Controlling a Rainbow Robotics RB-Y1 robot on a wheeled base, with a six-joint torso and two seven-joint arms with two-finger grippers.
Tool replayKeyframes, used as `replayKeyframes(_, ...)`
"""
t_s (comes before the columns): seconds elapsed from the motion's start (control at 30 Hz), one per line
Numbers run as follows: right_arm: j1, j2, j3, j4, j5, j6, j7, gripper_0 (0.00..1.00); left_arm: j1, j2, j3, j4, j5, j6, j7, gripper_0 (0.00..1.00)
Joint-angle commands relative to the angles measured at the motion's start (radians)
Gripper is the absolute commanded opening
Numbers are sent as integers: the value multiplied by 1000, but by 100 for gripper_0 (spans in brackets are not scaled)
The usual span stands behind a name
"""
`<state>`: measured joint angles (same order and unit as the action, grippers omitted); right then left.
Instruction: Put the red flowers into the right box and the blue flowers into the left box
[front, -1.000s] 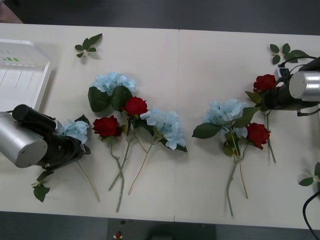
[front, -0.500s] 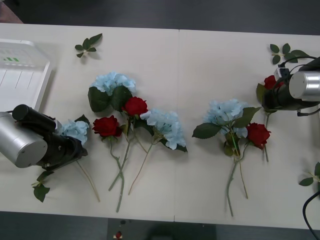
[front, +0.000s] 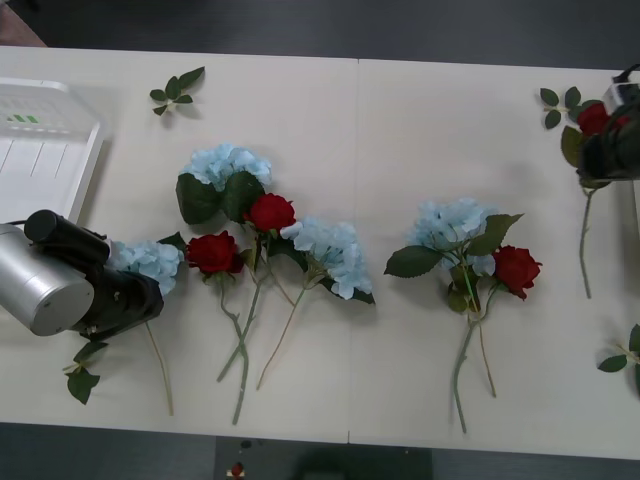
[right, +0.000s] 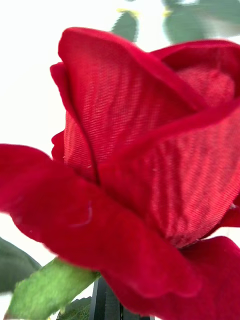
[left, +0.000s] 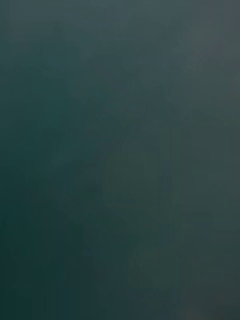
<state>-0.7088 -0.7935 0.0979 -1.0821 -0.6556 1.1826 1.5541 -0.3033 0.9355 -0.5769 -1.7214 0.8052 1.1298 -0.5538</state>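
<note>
Front view: we log the right gripper (front: 608, 150) at the right edge of the frame, upper part, clamped on 1 red rose (front: 592, 118). Its bloom sits above the gripper, and its stem hangs down toward mid-frame. Right wrist view confirms this, with the rose bloom (right: 150, 175) pressed up close to the lens.

At lower left, the left gripper (front: 140, 290) sits over the stem of 1 blue flower (front: 148, 260), whose head lies just right of the arm. Its fingers are closed on the stem.

The left box (front: 45, 150), a white basket, lies at the upper left edge.

On the table (front: 400, 120) we count 2 red roses (front: 214, 252) and 2 blue flowers (front: 225, 163) clustered left of centre, touching one another. Right of centre, 1 blue flower (front: 452, 224) overlaps 1 rose (front: 516, 268). Loose leaf sprigs (front: 175, 90) lie near the top and the right edge.
</note>
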Motion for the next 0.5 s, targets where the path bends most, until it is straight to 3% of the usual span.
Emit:
replayKeyframes(0.03,-55,-85,-139,-12,-1,81,-45,0,-16,8,9,-7,-9,-7,-3,0)
replayKeyframes(0.27,-55,-204,-247,10,30,172,-42,0,-23,105,65,-95,35,-7,-3,0)
replayKeyframes(0.4,-55,-274,-276,71,94,163,-28,0,-23,249,241,-219,126,41,-9,0)
replayKeyframes(0.5,-55,-294,-288,120,128,121,-20,0,-42,282,336,-227,131,77,-23,0)
